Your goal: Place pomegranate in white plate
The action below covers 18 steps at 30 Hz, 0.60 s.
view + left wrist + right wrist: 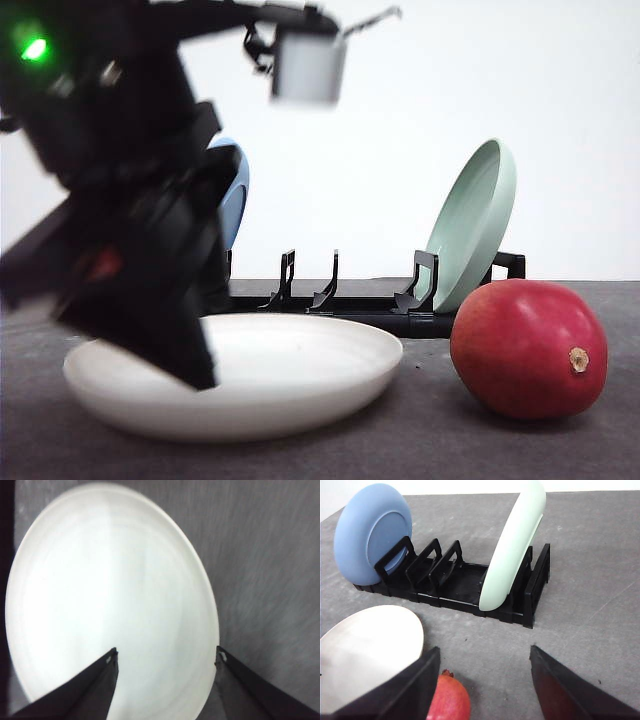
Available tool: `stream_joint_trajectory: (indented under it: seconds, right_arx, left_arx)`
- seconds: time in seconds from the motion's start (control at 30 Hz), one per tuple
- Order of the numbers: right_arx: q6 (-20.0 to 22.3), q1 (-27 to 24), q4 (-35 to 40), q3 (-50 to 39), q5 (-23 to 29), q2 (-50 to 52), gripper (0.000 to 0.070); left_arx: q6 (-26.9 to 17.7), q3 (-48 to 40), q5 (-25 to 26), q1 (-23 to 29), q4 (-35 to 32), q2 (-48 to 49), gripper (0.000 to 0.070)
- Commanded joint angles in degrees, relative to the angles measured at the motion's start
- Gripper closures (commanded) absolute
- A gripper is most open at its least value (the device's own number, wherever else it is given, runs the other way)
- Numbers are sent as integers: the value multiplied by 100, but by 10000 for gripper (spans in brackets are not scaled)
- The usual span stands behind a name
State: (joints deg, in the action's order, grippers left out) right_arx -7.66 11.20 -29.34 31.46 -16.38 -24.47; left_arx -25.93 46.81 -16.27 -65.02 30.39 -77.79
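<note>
Pomegranate [528,347]: a glossy, roundish red fruit with a small tan stem scar, resting on the matte grey table [420,430] just beside the white plate [300,375], which is shallow, round, raised at the rim and empty. Behind the plate a black slotted rack [465,587] holds a blue plate [372,532] and a pale green plate [512,545] on edge. Left gripper [165,662] hangs over the white plate, jaws wide apart and holding nothing; right gripper [482,660] stands equally spread, back and to the right of the pomegranate, unclosed.

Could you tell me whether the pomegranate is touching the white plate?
Apart. The front view shows a strip of dark table between the pomegranate and the white plate's rim.
</note>
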Motion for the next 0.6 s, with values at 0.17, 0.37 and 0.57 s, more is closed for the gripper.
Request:
stream_joint_trajectory:
  seconds: [0.17,0.37,0.57]
  right_arx:
    - [59,20,58,101,11,-13,340]
    - [57,20,57,101,8,-13,340]
    - [36,20,55,101,-8,-13,340]
  left_arx:
    - [1379,249,1786,863,146,560,333]
    - [1926,246,2652,2192,170,1197,334]
    - [2176,246,2839,3650,177,1696,335]
